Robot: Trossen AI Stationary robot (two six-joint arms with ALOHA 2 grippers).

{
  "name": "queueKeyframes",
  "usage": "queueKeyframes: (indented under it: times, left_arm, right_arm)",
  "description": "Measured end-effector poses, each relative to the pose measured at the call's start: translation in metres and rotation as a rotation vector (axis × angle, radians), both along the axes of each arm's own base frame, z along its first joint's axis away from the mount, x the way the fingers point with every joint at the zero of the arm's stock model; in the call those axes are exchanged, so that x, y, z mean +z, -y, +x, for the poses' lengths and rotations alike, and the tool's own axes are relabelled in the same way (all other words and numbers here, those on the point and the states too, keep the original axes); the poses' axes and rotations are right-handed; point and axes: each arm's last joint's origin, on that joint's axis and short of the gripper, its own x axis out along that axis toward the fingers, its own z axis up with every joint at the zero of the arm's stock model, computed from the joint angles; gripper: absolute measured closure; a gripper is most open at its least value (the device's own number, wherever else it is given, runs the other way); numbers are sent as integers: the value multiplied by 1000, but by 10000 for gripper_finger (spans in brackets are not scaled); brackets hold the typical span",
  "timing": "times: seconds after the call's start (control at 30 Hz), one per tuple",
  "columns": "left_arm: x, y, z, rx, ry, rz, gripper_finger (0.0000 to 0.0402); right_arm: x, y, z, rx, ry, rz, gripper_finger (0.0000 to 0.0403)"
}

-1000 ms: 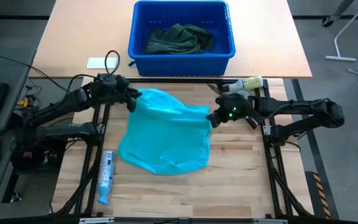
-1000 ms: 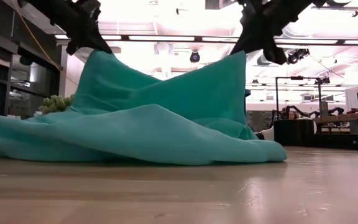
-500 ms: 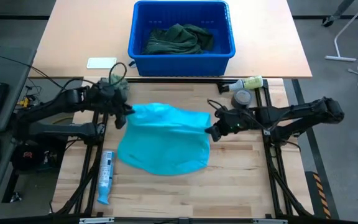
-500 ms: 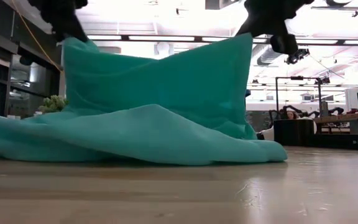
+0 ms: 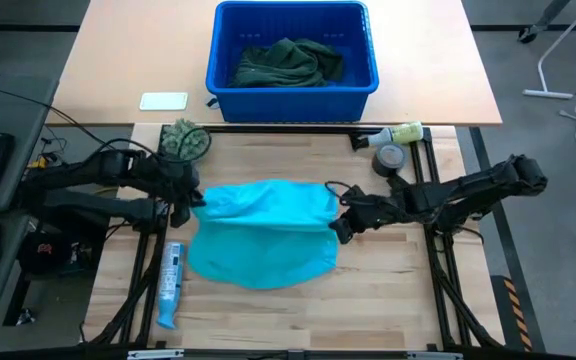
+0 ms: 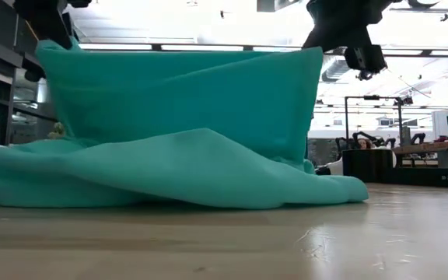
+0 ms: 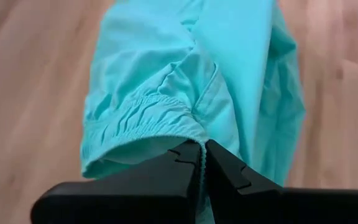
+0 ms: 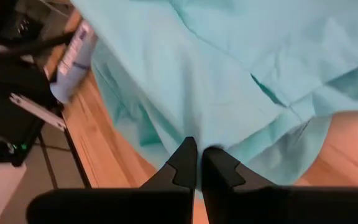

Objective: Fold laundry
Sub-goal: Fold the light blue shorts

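The turquoise shirt (image 5: pixel 263 232), soft and light, is pinched at its edge by the left hand (image 5: pixel 190 201) and the right hand (image 5: pixel 340 222); corners are best gripped.

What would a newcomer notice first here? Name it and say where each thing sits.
The bright turquoise garment in the middle of the wooden table stands out first, lifted along one edge so it hangs like a curtain. The left gripper and right gripper each pinch an upper corner of it, one at either end. Behind it, a blue bin holds dark green laundry.
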Motion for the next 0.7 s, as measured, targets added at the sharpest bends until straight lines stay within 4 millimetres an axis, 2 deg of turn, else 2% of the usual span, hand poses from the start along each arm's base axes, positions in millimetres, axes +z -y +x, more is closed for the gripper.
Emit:
queueKeyframes:
  times: [0.13,0.23,0.47,0.7]
  left_arm:
    - [-4,5,1,31,-13,-90,401]
    - [-14,8,1,77,-57,-174,401]
    - [-42,21,6,25,-209,-432,400]
    - [-65,29,15,27,-241,-494,401]
  right_arm:
    - [-8,-5,5,33,-26,16,403]
    - [-11,-6,7,28,-35,28,403]
    - [-12,-8,6,73,-60,86,385]
    - [-14,-10,4,106,-105,142,382]
